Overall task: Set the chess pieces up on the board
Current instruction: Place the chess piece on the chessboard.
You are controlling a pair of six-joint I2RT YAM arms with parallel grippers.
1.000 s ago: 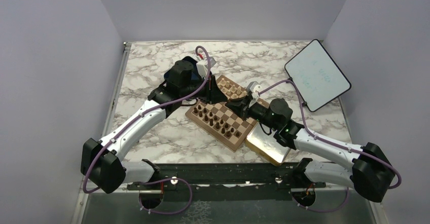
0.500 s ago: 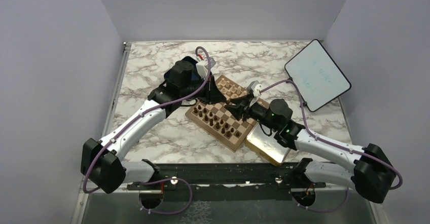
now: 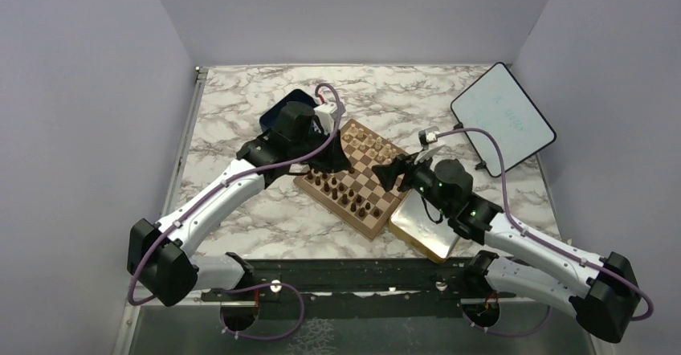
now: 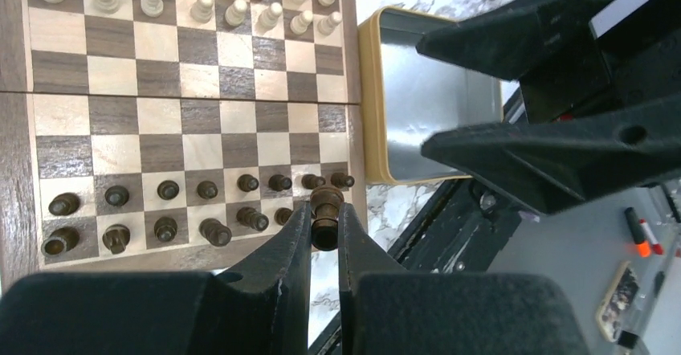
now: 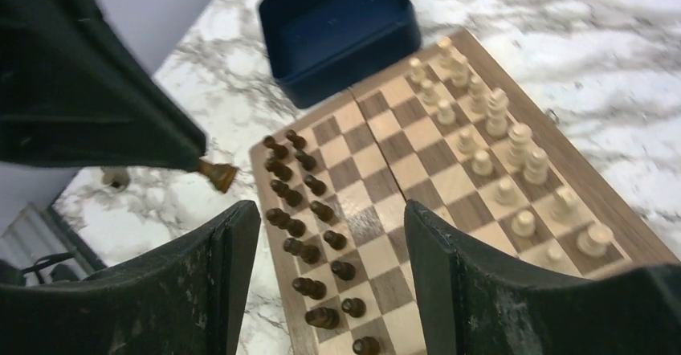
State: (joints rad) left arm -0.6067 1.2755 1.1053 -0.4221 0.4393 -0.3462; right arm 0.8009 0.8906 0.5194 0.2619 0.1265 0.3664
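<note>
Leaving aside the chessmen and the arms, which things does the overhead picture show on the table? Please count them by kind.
board: 1
gold-rimmed tray: 1
dark blue box: 1
small whiteboard: 1
Total: 4

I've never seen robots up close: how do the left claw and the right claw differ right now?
On the left claw the fingers nearly meet; on the right claw they stand wide apart. The left claw pinches a dark chessman; the right claw holds nothing. Both are black, two-fingered, and hover by the board.
</note>
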